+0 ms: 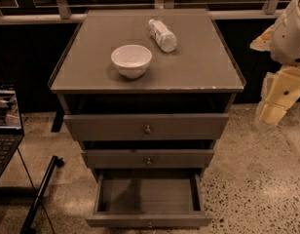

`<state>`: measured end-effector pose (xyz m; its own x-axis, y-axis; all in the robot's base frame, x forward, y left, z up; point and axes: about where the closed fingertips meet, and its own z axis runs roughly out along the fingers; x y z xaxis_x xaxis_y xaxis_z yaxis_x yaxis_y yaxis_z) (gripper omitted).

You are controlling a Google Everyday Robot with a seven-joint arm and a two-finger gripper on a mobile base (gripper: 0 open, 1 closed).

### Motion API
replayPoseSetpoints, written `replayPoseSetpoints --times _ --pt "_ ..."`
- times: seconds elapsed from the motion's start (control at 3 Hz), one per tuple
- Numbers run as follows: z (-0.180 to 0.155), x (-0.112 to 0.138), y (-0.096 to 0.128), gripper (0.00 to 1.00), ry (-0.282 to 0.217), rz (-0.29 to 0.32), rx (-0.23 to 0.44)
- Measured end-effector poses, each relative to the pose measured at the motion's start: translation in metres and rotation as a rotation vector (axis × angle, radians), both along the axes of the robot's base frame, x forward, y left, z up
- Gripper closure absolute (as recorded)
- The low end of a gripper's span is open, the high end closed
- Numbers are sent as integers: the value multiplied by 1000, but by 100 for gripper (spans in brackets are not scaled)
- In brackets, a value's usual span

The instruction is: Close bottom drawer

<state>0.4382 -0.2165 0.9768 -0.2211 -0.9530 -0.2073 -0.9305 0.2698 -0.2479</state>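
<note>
The bottom drawer (149,220) of the grey-brown cabinet is pulled far out toward me, and its inside looks empty. Its flat front panel runs along the lower edge of the camera view, with a small knob (150,224) at centre. The middle drawer (148,158) and the top drawer (146,126) above it stick out only a little. My gripper (278,97) hangs in the air at the right edge, level with the top drawer, well right of the cabinet and touching nothing.
A white bowl (131,60) and a plastic bottle (162,34) lying on its side rest on the cabinet top (189,67). A laptop (6,126) on a stand is at the left, with a black stand leg (40,194) on the speckled floor. A railing runs behind.
</note>
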Motion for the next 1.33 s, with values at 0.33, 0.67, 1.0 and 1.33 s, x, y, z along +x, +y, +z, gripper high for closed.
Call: replayPoseSetpoints --times 0.33,0.67,1.0,1.33 --pt "0 0 0 0 0 0 0" --pt "-10 -6 -1 0 -18 -7 26" --pt "-42 -28 -2 0 -30 -67 127" --pt "-111 -54 -16 0 -3 -204 270"
